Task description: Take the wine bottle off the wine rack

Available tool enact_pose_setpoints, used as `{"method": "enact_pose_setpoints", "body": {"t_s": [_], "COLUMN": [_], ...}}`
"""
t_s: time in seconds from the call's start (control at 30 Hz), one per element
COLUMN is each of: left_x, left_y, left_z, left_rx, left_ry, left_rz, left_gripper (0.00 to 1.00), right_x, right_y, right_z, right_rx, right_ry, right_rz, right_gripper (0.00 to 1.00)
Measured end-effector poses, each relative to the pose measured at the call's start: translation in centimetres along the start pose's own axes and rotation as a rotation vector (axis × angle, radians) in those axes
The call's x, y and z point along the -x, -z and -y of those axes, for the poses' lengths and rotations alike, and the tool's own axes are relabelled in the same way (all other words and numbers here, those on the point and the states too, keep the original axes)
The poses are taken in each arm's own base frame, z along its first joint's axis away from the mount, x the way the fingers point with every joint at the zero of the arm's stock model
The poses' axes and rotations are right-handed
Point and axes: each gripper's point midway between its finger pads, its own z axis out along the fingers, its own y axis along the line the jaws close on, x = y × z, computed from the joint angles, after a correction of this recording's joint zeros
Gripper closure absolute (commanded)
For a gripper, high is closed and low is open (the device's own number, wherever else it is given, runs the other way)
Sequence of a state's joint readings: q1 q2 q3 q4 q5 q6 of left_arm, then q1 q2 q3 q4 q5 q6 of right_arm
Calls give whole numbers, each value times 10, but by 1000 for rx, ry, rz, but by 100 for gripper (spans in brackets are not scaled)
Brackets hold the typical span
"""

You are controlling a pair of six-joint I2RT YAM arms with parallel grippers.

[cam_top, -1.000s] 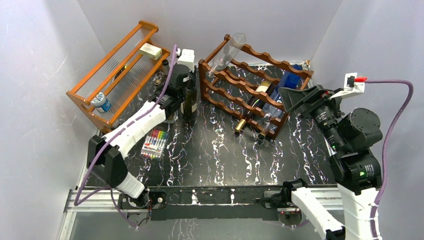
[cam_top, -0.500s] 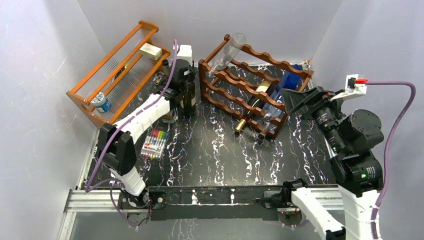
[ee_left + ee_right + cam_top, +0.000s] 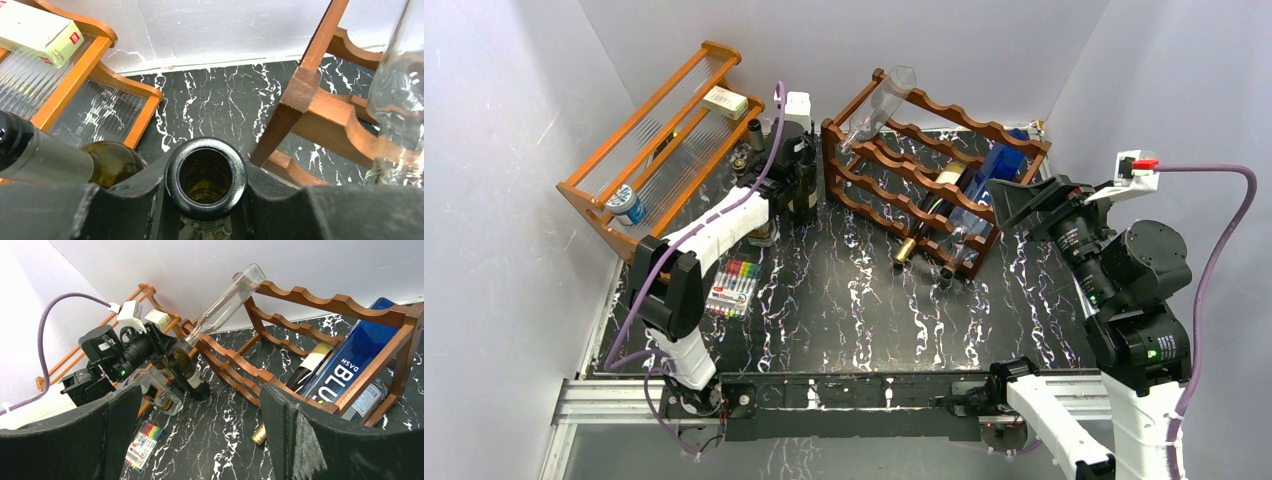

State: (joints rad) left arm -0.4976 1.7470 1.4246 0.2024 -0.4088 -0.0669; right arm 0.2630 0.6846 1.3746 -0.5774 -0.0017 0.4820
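My left gripper point(image 3: 797, 152) is shut on the neck of a dark green wine bottle point(image 3: 804, 200), which stands about upright on the table just left of the dark wooden wine rack point(image 3: 894, 150). In the left wrist view the bottle's open mouth point(image 3: 205, 177) sits between my fingers point(image 3: 280, 200), with a rack post point(image 3: 295, 100) to its right. My right gripper point(image 3: 1021, 200) is open and empty, just right of the rack. The right wrist view shows the rack point(image 3: 325, 302) and the held bottle point(image 3: 190, 372).
The rack holds a tilted clear bottle point(image 3: 879, 105), a blue bottle point(image 3: 996, 165) and a dark bottle with a gold cap point(image 3: 906, 251). An orange shelf point(image 3: 639, 185) stands at the back left. A glass flask point(image 3: 762, 232) and a marker pack point(image 3: 732, 287) lie nearby.
My left gripper has moved slightly toward the back with the dark bottle, and its elbow has swung inward. My right gripper has hardly moved.
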Motion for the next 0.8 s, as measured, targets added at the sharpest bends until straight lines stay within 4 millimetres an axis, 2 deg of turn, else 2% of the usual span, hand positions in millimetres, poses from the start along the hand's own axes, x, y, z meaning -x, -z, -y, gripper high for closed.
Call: {"method": "enact_pose_setpoints", "body": {"t_s": [0.23, 0.33, 0.43, 0.57, 0.63, 0.8], "left_x": [-7, -7, -7, -6, -3, 21], "left_y": [-3, -4, -4, -1, 3, 26], "left_z": [-5, -6, -6, -7, -7, -9], "left_rx": [10, 13, 13, 7, 1, -32], "left_ry": [-1, 6, 11, 17, 30, 75], "left_rz": [2, 12, 18, 21, 28, 55], "left_gripper": [98, 81, 43, 12, 3, 2], "right_x": [0, 0, -1, -2, -3, -4], "right_y": [0, -1, -2, -4, -5, -7], "right_z": [1, 1, 1, 2, 2, 1], "right_rx": [-1, -3, -4, -5, -5, -3], "right_ry": [10, 11, 11, 10, 9, 6], "right_rz": [0, -1, -4, -9, -12, -19], "right_gripper": [2, 2, 2, 2, 2, 2]}}
